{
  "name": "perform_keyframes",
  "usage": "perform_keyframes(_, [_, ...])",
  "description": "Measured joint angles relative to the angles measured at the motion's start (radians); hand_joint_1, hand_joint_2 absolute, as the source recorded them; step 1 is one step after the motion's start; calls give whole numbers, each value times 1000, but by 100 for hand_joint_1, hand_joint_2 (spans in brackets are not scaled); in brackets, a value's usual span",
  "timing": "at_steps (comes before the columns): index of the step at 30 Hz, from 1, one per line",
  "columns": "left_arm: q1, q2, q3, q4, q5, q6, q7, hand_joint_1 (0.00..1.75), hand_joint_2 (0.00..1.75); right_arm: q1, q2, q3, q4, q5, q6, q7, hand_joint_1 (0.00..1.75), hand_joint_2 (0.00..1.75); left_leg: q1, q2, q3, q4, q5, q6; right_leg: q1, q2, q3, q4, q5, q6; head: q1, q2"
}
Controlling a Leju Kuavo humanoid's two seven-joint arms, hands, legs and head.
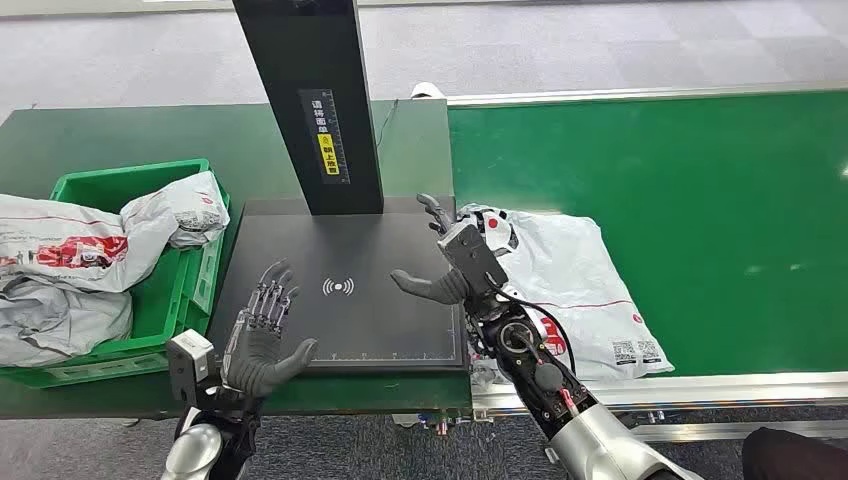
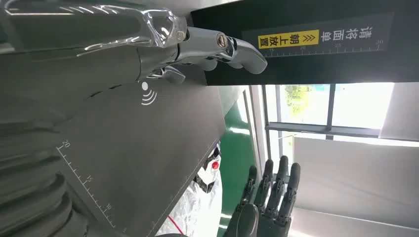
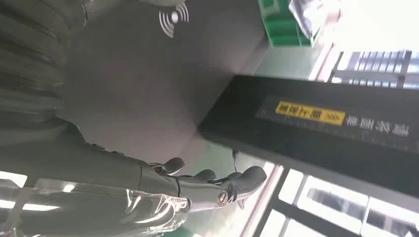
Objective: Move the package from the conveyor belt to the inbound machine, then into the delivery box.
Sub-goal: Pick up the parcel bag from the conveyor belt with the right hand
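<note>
The right hand (image 1: 452,262) hovers above the right edge of the inbound machine's black plate (image 1: 340,330), fingers spread and holding nothing — the left hand (image 1: 262,330) likewise, splayed over the plate's near left corner. Just beside the right hand, the white package (image 1: 575,285) lies flat on the green conveyor belt (image 1: 700,200). Left of the plate, the green delivery box (image 1: 130,185) holds other bagged parcels (image 1: 70,250).
</note>
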Motion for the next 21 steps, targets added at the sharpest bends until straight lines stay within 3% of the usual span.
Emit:
perform_keyframes(2, [0,0,0,0,-1,1,0,0,175,-3,-2,2,0,43,-56,1,0,175,0,0,0,0,0,0,0,0,0,0,0,0,0,0])
perform_keyframes(11, [10,0,4,-1,-25,12,0,0,175,-40,-60,-18,1,485,-461,63,0,175,0,0,0,0,0,0,0,0,0,0,0,0,0,0])
perform_keyframes(21, [14,0,22,-1,-47,13,-3,0,175,-56,-80,-107,27,658,-426,176,0,175,0,-1,0,0,0,0,0,0,0,0,0,0,0,0])
